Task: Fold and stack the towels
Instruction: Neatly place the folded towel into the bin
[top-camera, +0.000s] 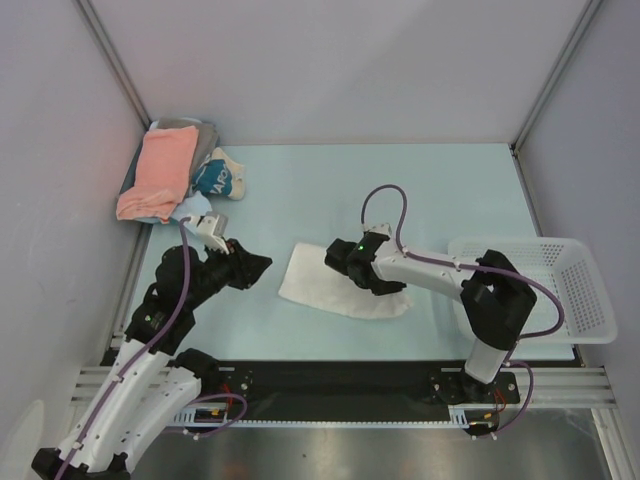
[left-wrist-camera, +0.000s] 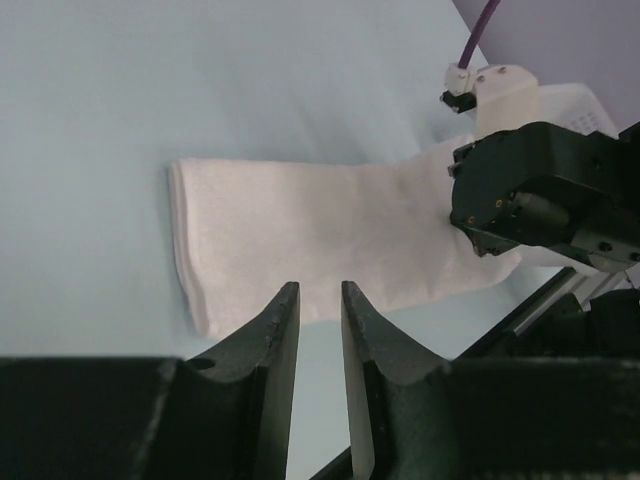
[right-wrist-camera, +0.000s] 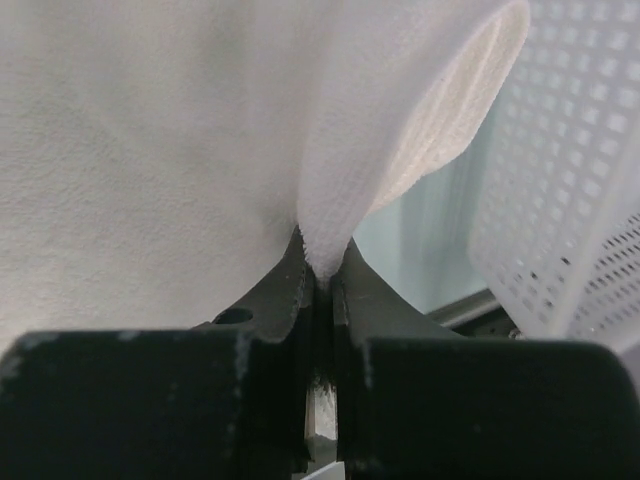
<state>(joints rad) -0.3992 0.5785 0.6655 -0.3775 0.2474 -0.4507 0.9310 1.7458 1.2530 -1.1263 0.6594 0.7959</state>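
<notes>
At mid-table our right gripper (right-wrist-camera: 318, 272) pinches a fold of the white towel (top-camera: 308, 278); our left gripper (left-wrist-camera: 320, 292) hovers beside it, fingers narrowly apart, seemingly empty.

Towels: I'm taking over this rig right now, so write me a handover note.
Right gripper: shut on an edge of the white towel, mid-table.
Left gripper: slightly open, empty, close to its other end.
Pink towel, grey towel, blue towel: heaped at back left.
Done: white towel looks folded once.
To do: finish it, fold the others, stack all.
</notes>
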